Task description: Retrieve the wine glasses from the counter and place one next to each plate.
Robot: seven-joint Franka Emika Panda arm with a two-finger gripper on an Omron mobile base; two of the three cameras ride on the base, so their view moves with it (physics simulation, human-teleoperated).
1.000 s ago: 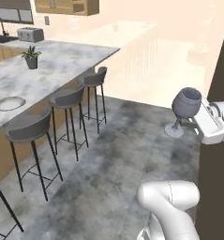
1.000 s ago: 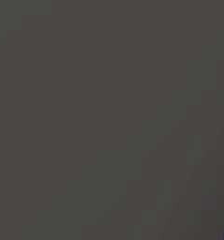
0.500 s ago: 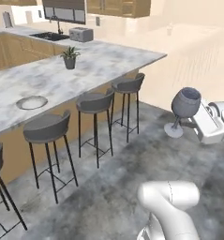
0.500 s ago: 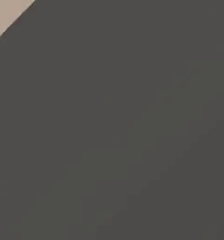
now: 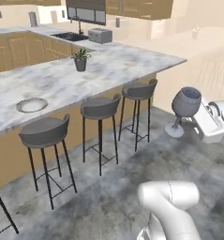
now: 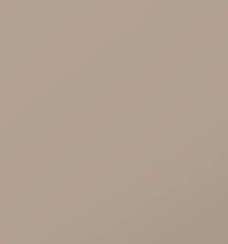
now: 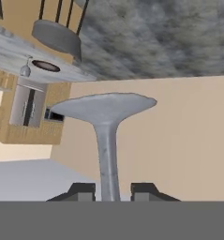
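My gripper [image 5: 187,120] is at the right of the left base view, shut on the thin stem of a greyish-purple wine glass [image 5: 184,102] held tilted in the air above the floor. In the hand view, the stem [image 7: 107,154] runs up between my two dark finger tips to the round foot [image 7: 104,107], and my gripper [image 7: 112,191] is closed around it. A light grey plate [image 5: 31,104] lies on the long marble island [image 5: 118,65] at the left. Far off in the hand view, a dark plate [image 7: 45,65] lies on the island with a small stemmed glass [image 7: 25,70] beside it.
Four grey bar stools [image 5: 100,108] line the near side of the island. A potted plant [image 5: 80,60] stands on it, with a toaster [image 5: 100,35] and sink behind. Grey mottled floor [image 5: 108,187] lies between the base and the stools.
The base has driven and turned, so the island and stools have slid right and nearer in the left base view. The glass stays in my gripper. The right base view went from dark grey to beige.
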